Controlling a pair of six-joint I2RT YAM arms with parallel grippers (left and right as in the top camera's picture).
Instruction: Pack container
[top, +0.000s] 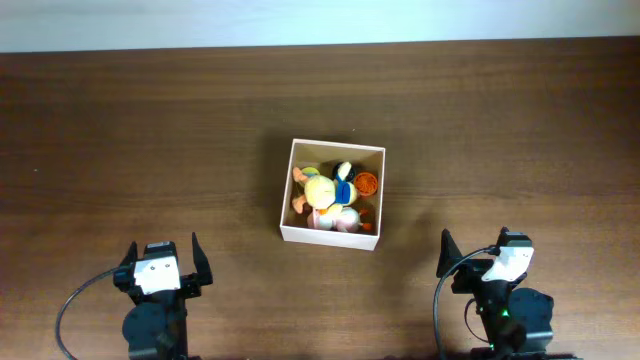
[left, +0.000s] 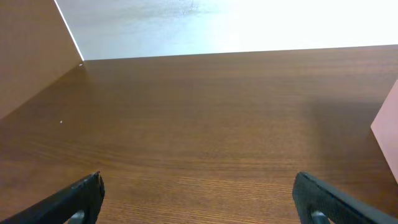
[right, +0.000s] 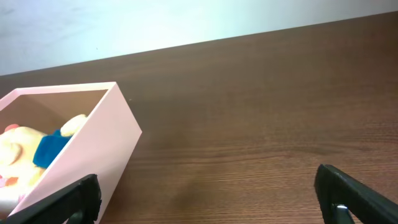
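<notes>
The container (top: 330, 237), a square shallow box with white outer walls and a tan inside, stands flat near the middle of the table (top: 150, 130), well clear of all its edges and turned a little askew to them. It is full of soft toys. A yellow plush (top: 328, 187) with a blue band (top: 344, 193) across it lies over the middle. A small orange piece (top: 368, 182) sits against the right wall. A pale pink-and-white toy (top: 335, 219) is pressed to the wall nearest the arms. I cannot tell how many toys lie beneath. From the right wrist the same box (right: 93, 155) fills the lower left, its near corner toward the camera, with the yellow plush (right: 22, 152) and its blue band (right: 48, 148) showing over the rim. From the left wrist only a pale corner of the box (left: 388, 127) enters at the right edge. The left gripper (top: 164, 250) and the right gripper (top: 474, 238) sit by the near edge of the table, one on each side of the box and well apart from it. Both have their jaws spread wide and hold nothing, and bare wood lies between the fingers of each.
</notes>
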